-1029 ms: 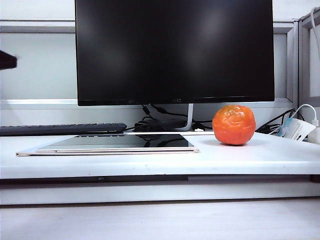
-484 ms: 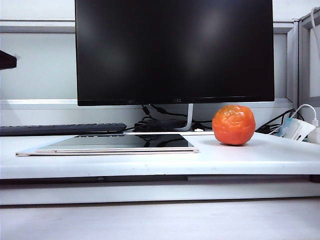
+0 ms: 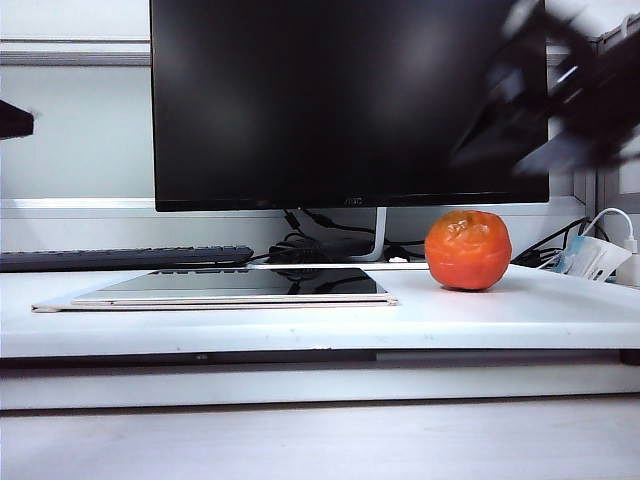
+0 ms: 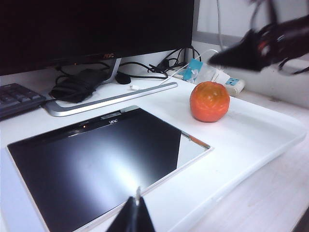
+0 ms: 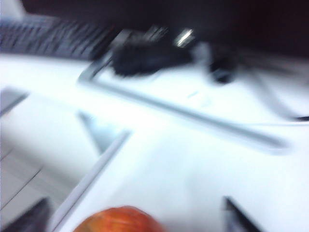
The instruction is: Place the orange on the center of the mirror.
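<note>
Above the white desk (image 3: 480,312), my right gripper (image 5: 135,220) shows its parted jaws flanking the one bumpy red-orange plastic orange (image 3: 468,250) only in its wrist view; outside it's a blur. One cream-rimmed dark mirror (image 4: 101,162) lies flat beside the orange, below my closed left gripper (image 4: 131,220).

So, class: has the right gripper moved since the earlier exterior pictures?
Yes. The right gripper, unseen earlier, has swung in from the upper right, across the monitor corner above the orange.
</note>
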{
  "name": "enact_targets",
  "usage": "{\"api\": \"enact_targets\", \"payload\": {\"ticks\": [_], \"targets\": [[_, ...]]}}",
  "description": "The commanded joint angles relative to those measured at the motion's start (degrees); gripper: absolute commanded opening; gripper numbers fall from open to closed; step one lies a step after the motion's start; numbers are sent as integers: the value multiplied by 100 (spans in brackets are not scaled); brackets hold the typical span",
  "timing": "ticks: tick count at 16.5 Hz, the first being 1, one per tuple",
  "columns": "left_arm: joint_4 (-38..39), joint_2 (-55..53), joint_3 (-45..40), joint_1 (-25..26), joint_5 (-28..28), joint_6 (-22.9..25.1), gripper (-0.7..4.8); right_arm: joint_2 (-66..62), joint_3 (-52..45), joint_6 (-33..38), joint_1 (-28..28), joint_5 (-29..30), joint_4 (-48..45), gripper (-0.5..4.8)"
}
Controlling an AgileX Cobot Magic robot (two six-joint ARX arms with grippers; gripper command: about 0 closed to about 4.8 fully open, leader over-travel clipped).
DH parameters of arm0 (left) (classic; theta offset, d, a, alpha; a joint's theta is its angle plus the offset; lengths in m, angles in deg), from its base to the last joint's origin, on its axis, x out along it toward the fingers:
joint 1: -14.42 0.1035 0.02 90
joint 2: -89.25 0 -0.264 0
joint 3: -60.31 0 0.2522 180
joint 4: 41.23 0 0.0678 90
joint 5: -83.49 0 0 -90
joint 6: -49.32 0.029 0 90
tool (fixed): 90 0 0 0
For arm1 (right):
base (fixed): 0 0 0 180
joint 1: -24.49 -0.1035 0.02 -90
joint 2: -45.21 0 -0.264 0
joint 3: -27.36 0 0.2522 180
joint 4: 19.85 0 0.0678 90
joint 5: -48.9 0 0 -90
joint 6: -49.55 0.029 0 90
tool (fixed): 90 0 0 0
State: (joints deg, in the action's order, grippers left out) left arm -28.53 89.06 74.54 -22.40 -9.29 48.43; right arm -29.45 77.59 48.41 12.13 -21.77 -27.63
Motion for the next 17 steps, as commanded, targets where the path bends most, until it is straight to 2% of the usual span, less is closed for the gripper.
{"api": "enact_targets", "payload": {"ticks": [1, 5, 9, 10, 11, 12, 15, 17], "targets": [[-72, -2, 7, 11, 0, 26, -5, -586, 107, -81, -297, 114, -48, 479], [-68, -2, 7, 11, 4, 26, -5, -1054, 98, -361, -520, -293, -48, 479], [-70, -2, 7, 13, 7, 26, -5, -1307, 98, -315, -520, -271, 96, 479], [-68, -2, 7, 13, 7, 26, -5, -1276, 101, -313, -520, -245, 61, 422], [-70, -2, 9, 15, 4, 26, -5, -1241, 103, -313, -522, -245, -11, 247], [-70, -2, 9, 24, 4, 26, -5, -1228, 103, -201, -533, -229, -164, 170], [-63, -2, 9, 262, 4, 24, -5, -1134, 136, 549, -544, 59, -804, 165], [-68, -2, 9, 597, 0, 24, -5, -1141, 249, 826, -765, 651, -1005, 166]]}}
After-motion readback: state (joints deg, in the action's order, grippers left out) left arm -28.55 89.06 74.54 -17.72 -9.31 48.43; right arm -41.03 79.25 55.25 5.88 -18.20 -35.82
